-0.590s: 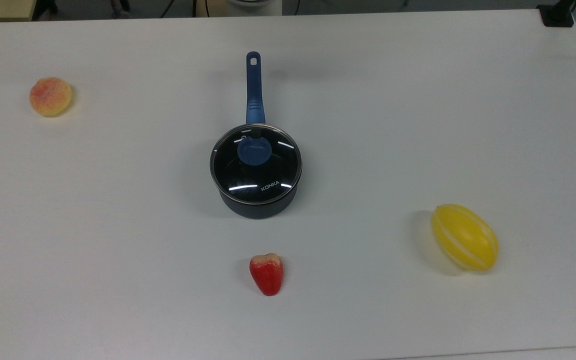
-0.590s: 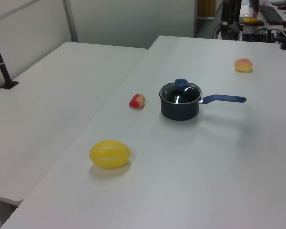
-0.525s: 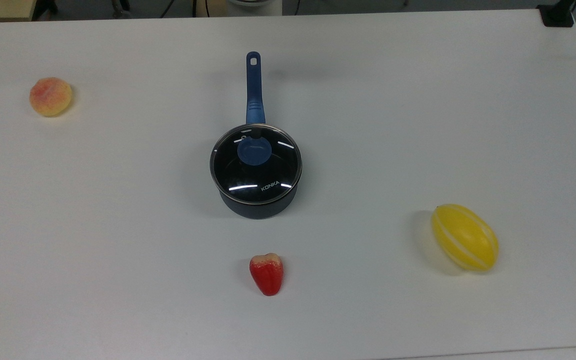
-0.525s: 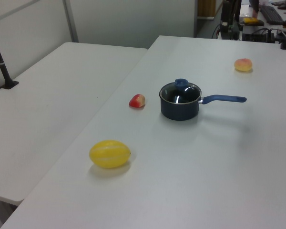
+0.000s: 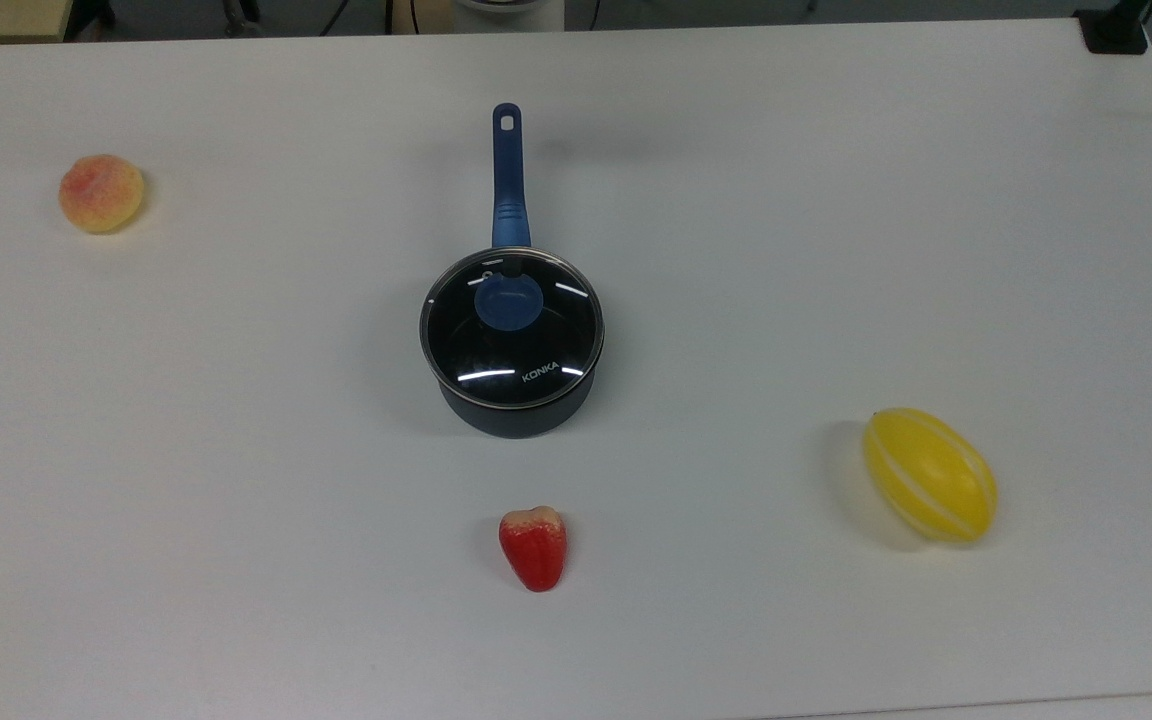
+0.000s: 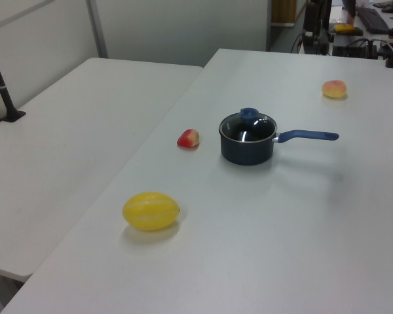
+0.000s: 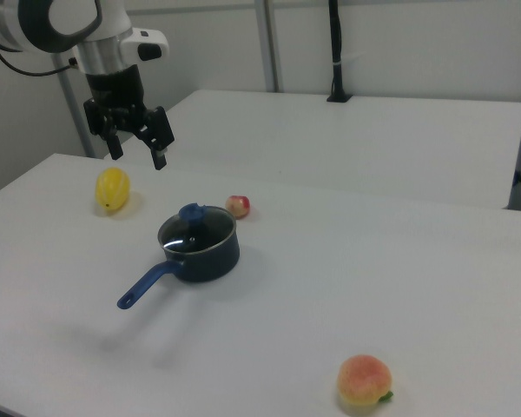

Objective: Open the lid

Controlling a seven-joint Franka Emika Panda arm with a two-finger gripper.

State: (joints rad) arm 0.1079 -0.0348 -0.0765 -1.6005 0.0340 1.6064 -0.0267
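Right view: claw (image 7: 137, 156) spread wide, high above lid (image 7: 196, 228), apart.

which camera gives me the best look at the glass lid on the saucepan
The top view: it looks straight down on the lid, showing its full metal rim, the blue knob and the KONKA lettering. The left view and the right view show it at a low angle, as a flattened oval, with the knob standing up.

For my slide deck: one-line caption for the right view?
Open gripper hangs above the lidded saucepan, its lid on, fruit scattered around.
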